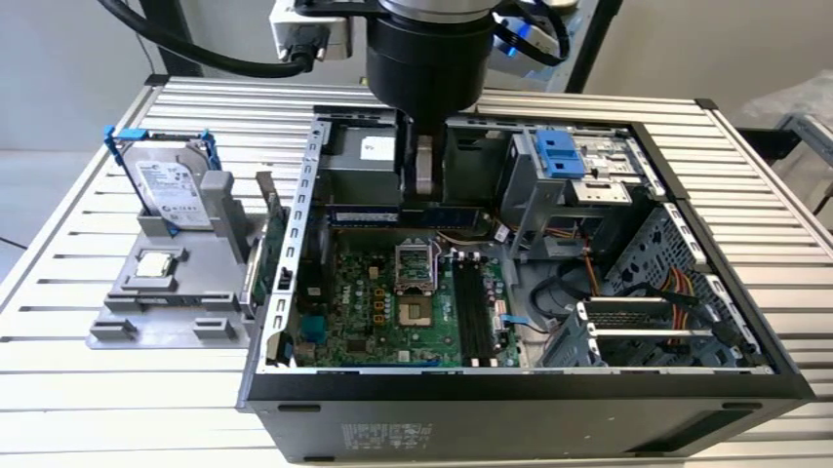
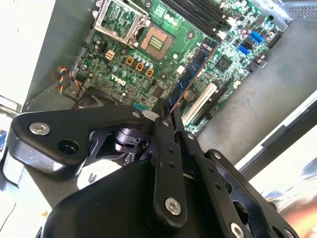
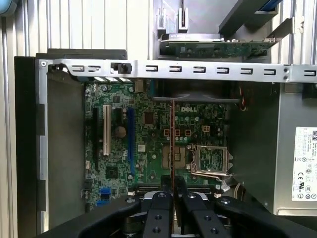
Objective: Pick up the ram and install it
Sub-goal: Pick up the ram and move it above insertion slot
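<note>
Gripper (image 3: 172, 181) clamped on ram (image 3: 172, 139) above open computer case (image 1: 521, 395) on slatted metal table (image 1: 131, 395).

An open computer case (image 1: 521, 419) is laid on its side on a slatted metal tabletop (image 1: 117, 400). Inside it a green motherboard (image 1: 390, 312) is seen, with the processor socket (image 1: 416, 312) uncovered. A white expansion slot (image 3: 106, 130) is shown on the board in the first wrist view. A drive cage with a blue latch (image 1: 560, 154) is fitted toward the exterior view's right, with coloured cables (image 1: 677, 285) near it. Beside the case, on the exterior view's left, a grey holder (image 1: 131, 327) is placed. A hard drive (image 1: 176, 190) in a blue frame is stood upright in it, and a small square processor (image 1: 156, 263) is laid flat on it.
</note>
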Action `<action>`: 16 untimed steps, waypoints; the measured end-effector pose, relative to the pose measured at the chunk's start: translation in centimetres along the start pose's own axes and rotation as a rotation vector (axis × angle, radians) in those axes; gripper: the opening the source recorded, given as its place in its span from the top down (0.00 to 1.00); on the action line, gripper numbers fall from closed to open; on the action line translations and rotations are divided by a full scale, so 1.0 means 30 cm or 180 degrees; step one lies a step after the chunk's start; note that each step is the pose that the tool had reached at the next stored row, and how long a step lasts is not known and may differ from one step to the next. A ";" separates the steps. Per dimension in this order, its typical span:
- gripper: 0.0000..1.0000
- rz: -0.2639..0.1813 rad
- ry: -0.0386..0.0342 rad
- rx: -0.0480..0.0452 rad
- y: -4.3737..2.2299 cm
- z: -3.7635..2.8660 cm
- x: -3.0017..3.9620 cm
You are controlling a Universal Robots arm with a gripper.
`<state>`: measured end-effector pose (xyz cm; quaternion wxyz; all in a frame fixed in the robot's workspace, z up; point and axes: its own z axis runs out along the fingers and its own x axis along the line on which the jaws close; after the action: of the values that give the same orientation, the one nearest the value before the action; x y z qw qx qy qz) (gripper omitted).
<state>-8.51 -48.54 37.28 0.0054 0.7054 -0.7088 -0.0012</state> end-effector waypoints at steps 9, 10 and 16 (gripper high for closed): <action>1.00 0.0000 0.0000 0.0000 -0.038 0.000 0.000; 1.00 0.0000 0.0000 0.0000 -0.042 0.000 0.000; 1.00 0.0031 0.0000 0.0000 -0.071 -0.001 0.000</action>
<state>-6.38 -48.54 37.27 0.0054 0.7020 -0.7122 -0.0013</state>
